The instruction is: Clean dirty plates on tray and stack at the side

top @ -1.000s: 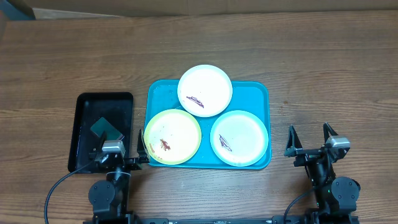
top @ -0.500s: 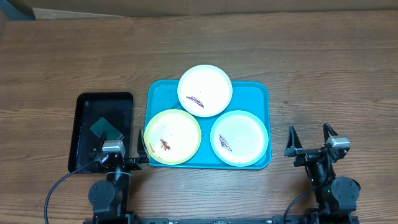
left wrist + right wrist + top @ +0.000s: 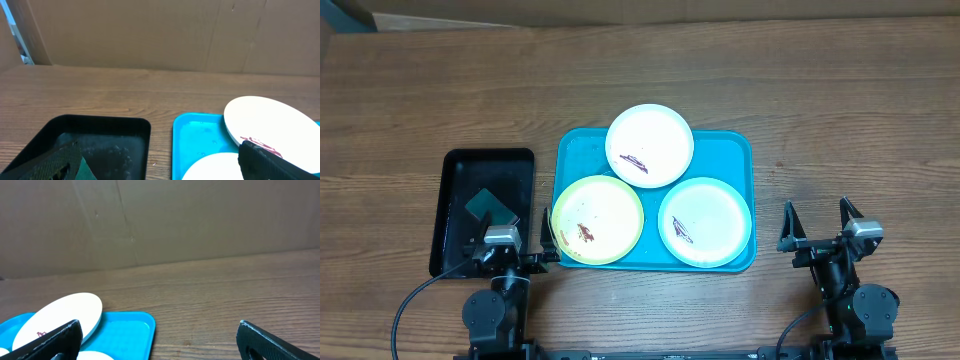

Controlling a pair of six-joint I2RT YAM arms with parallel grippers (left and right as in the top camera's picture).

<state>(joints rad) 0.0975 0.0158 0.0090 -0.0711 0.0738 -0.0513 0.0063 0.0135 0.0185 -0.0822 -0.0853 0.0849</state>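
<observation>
The turquoise tray lies mid-table with three smeared plates on it. The white plate rests at the back, overlapping the tray's far rim. The yellow-green plate is at the front left and the pale mint-white plate at the front right. My left gripper is open and empty at the near edge, between the black tray and the turquoise tray. My right gripper is open and empty, right of the tray. The left wrist view shows the white plate and tray. The right wrist view shows the white plate and tray.
A smaller black tray sits left of the turquoise tray and holds a dark green sponge. Bare wooden table lies behind the trays and to the right. A cardboard wall stands at the back.
</observation>
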